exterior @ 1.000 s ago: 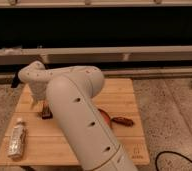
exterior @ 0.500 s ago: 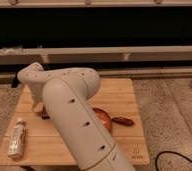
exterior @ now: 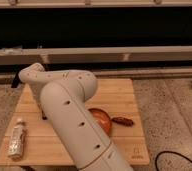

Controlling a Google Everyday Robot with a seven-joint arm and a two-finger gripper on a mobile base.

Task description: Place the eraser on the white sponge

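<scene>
My white arm (exterior: pixel 69 110) reaches over the middle of the wooden table (exterior: pixel 124 95) and hides much of it. Only a small dark part of the eraser (exterior: pixel 43 118) shows, under the arm's forward link at the table's left middle. The white sponge is hidden behind the arm or out of view. I cannot see whether the gripper holds anything.
An orange bowl (exterior: pixel 102 120) sits at the table's centre, partly behind the arm. A reddish-brown elongated object (exterior: pixel 123 121) lies to its right. A clear labelled bottle (exterior: pixel 16 138) lies at the front left. A black cable (exterior: pixel 174 159) lies on the floor at the right.
The arm has moved lower over the table. It now covers more of the dark eraser. The bottle and the reddish-brown object have not moved.
</scene>
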